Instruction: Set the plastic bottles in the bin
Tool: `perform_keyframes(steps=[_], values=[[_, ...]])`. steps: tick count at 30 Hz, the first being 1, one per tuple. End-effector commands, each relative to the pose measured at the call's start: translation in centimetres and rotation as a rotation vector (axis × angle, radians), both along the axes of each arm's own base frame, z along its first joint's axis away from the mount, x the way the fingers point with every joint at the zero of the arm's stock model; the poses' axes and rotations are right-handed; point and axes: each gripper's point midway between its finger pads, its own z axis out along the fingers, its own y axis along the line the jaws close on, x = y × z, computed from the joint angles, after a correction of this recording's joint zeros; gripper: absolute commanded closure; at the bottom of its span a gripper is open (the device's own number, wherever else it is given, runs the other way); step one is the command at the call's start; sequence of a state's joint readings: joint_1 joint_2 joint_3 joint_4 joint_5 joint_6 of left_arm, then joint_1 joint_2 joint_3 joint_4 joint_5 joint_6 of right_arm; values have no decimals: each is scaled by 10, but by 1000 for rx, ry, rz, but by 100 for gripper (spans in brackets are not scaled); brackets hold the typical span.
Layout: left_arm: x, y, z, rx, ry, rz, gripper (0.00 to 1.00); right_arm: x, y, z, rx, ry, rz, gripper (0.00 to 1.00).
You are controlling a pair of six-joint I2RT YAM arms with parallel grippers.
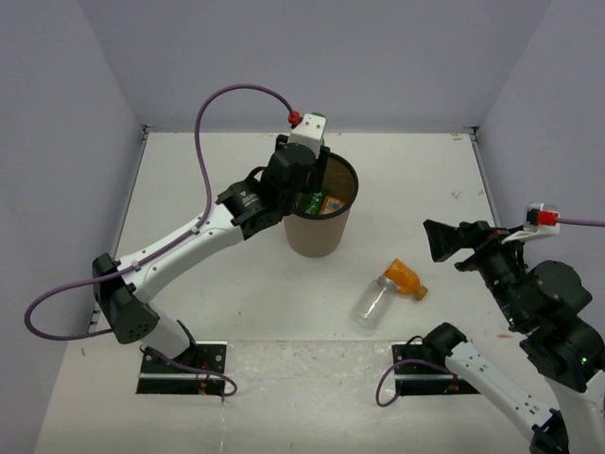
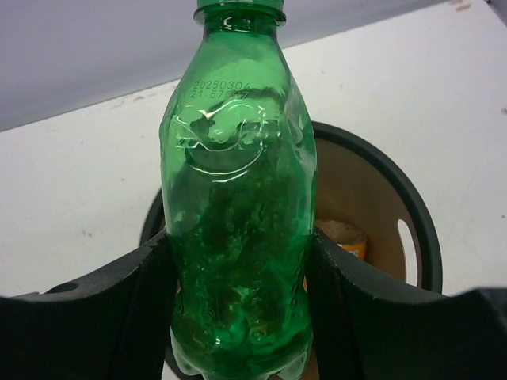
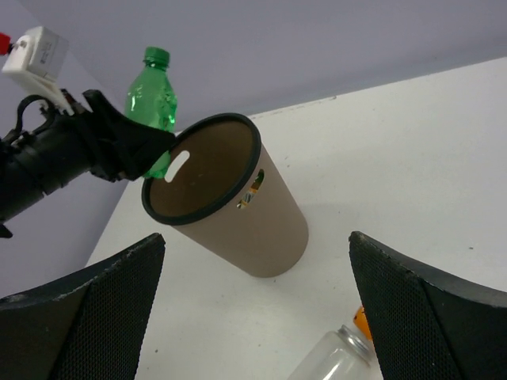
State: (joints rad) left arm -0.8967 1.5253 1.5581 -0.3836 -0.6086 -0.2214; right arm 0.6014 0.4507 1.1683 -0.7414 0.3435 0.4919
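green bottle (image 2: pixel 238 222): 1 | orange bottle (image 1: pixel 402 276): 1 | clear bottle (image 1: pixel 371 301): 1 | bin (image 1: pixel 317 241): 1 (contents uncountable)

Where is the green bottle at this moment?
The green bottle is upright between the left fingers, over the left rim of the bin, towards the far side of the table; the left and right wrist views show it best.
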Motion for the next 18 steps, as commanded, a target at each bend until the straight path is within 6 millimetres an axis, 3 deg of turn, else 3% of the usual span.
perform_keyframes(steps=[1, 2, 5, 6, 9, 15, 18], values=[[7, -11, 33, -92, -59, -41, 80, 4, 14, -18, -58, 50, 61, 1], [10, -10, 29, -97, -50, -41, 78, 3, 18, -23, -66, 62, 80, 1], [10, -11, 17, -102, -27, -51, 58, 2, 26, -41, -74, 105, 120, 1], [9, -12, 9, -100, -16, -58, 32, 2, 28, -47, -79, 118, 128, 1], [2, -10, 14, -127, -23, -79, 0, 2, 30, -54, -86, 138, 138, 1], [-16, -9, 40, -166, -38, -154, 0, 8, 29, -62, -100, 180, 109, 1], [-51, -17, 56, -207, -53, -226, 0, 11, 22, -63, -89, 186, 61, 1]])
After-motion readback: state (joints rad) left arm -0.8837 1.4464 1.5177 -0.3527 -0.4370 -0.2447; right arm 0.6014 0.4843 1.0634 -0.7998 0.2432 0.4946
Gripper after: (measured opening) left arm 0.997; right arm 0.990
